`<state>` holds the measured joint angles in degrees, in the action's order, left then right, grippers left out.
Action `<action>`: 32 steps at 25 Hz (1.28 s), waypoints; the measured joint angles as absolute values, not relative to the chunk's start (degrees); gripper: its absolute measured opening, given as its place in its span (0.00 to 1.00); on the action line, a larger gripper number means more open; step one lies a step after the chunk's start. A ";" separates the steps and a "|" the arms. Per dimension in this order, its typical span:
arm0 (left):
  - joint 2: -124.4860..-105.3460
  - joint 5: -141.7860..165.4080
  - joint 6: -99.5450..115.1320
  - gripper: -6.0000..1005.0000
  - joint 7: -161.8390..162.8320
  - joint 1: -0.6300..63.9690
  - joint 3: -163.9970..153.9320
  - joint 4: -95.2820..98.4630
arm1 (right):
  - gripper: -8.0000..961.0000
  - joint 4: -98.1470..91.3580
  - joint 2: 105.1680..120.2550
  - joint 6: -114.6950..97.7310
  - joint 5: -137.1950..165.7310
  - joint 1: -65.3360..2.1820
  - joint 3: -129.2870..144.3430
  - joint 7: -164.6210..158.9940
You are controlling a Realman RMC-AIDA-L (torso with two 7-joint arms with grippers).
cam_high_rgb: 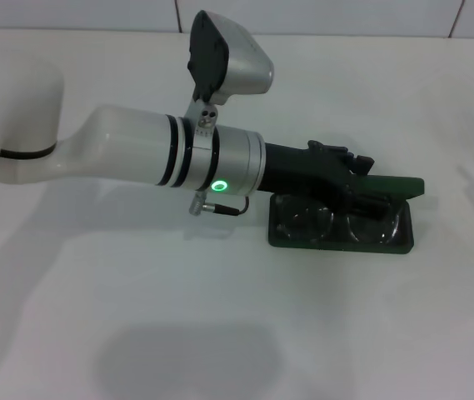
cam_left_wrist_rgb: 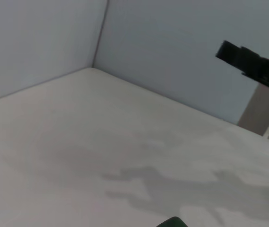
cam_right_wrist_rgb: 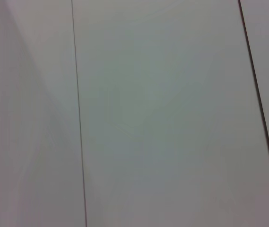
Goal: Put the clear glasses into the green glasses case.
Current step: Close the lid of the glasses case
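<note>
1. We find the green glasses case (cam_high_rgb: 341, 227) lying open on the white bench (cam_high_rgb: 220, 333), its tray facing up and its lid (cam_high_rgb: 391, 185) raised along the far edge.

2. The clear glasses (cam_high_rgb: 342, 222) lie inside the case tray. Two round lenses show side by side against the dark lining, one toward each end of the case. We judge the placing itself to be done, or very nearly so.

3. The left gripper (cam_high_rgb: 355, 171) reaches in from the arm's side of the case and sits over the case's far edge, by the lid. Its jaws stand wide open and hold nothing.

4. What is left, in our judgement: the gripper must come clear of the case, and the lid may need closing if the task counts that. The frame arms are too faint to confirm that they sit fully within the tray.

5. Orientation: the long axis of the glasses runs parallel to the long axis of the case, lens to lens along its length. The lenses appear to face upward.

6. The right gripper is not in view; its wrist camera shows only plain white panels.
</note>
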<state>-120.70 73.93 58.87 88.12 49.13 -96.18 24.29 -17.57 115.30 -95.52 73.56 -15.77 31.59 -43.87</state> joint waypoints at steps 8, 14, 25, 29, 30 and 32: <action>-120.75 73.88 58.66 0.80 87.70 48.42 -96.62 24.33 | 0.33 -17.05 115.36 -95.07 73.66 -16.31 31.70 -43.85; -120.76 73.92 58.64 0.80 86.67 47.17 -97.89 24.29 | 0.33 -17.05 115.39 -95.05 73.63 -16.44 31.80 -43.85; -120.37 72.48 58.46 0.80 83.89 45.03 -97.57 24.29 | 0.34 -17.27 115.37 -94.90 73.64 -17.03 31.82 -44.22; -120.32 72.32 57.38 0.80 82.44 45.07 -97.51 24.29 | 0.34 -17.38 115.33 -94.91 73.65 -17.14 31.82 -44.27; -120.29 72.44 56.83 0.80 82.18 45.08 -97.51 24.29 | 0.34 -17.38 115.33 -94.91 73.65 -17.14 31.82 -44.28; -120.27 72.50 56.53 0.80 82.07 45.09 -97.52 24.29 | 0.34 -17.36 115.32 -94.91 73.65 -17.14 31.81 -44.29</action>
<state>-120.27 72.50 56.53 82.07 45.09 -97.52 24.29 -17.36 115.32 -94.91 73.65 -17.14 31.82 -44.29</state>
